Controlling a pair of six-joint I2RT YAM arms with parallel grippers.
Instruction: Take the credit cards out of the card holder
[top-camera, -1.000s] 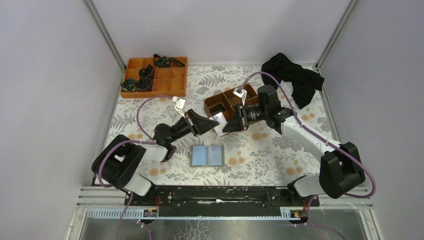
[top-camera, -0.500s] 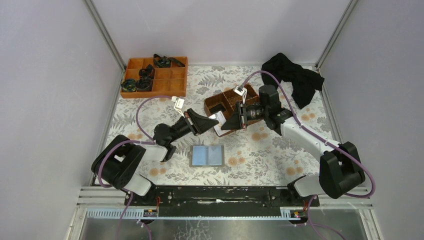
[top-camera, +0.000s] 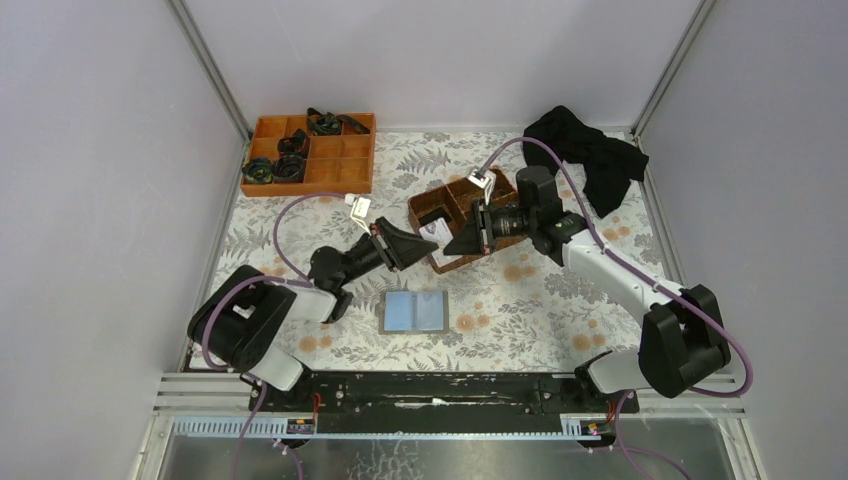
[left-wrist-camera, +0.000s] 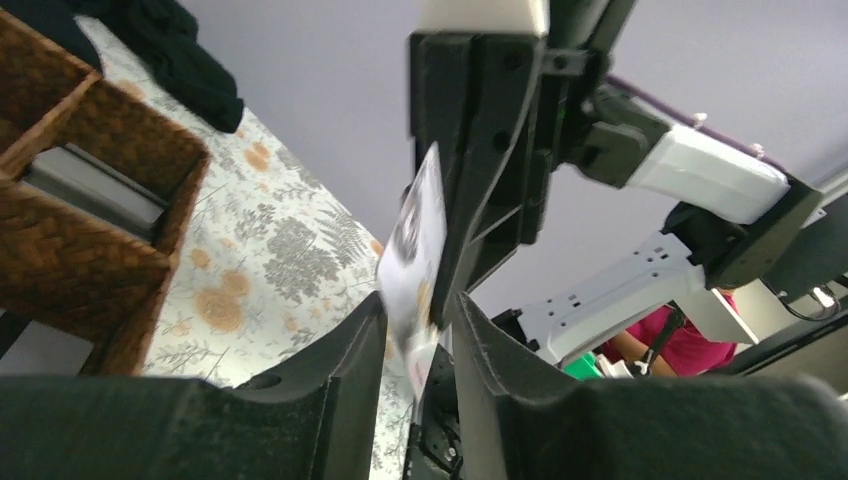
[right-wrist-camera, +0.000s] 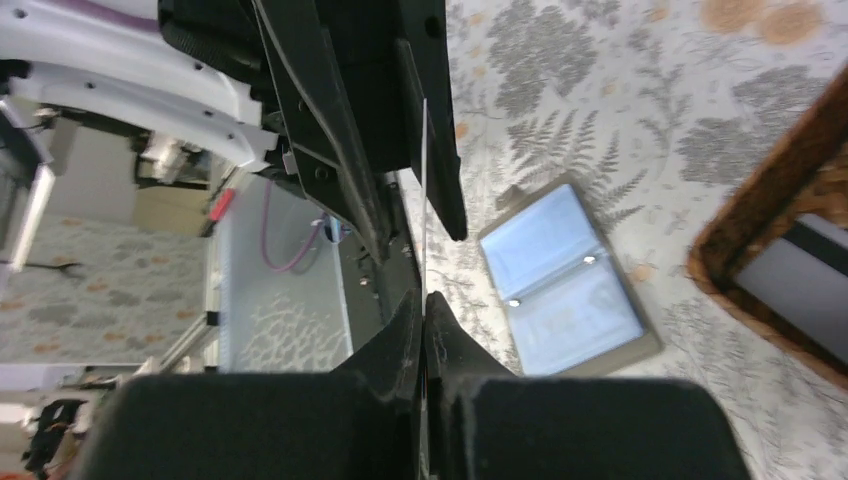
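Since the credit card (left-wrist-camera: 415, 240) is thin, stiff and slick, pinch it flat across one end. It hangs above mid-table (top-camera: 560, 300), clamped in the right gripper (right-wrist-camera: 424, 298), and the left gripper (left-wrist-camera: 420, 310) stands parted around it. The card holder (top-camera: 414, 311) lies open by the near edge, but you can't make out what its pockets hold.

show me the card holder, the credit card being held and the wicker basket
card holder (top-camera: 414, 312): top external view, on its centre fold.
credit card (left-wrist-camera: 412, 240): left wrist view, on its printed face.
wicker basket (left-wrist-camera: 70, 270): left wrist view, on its woven outer wall.
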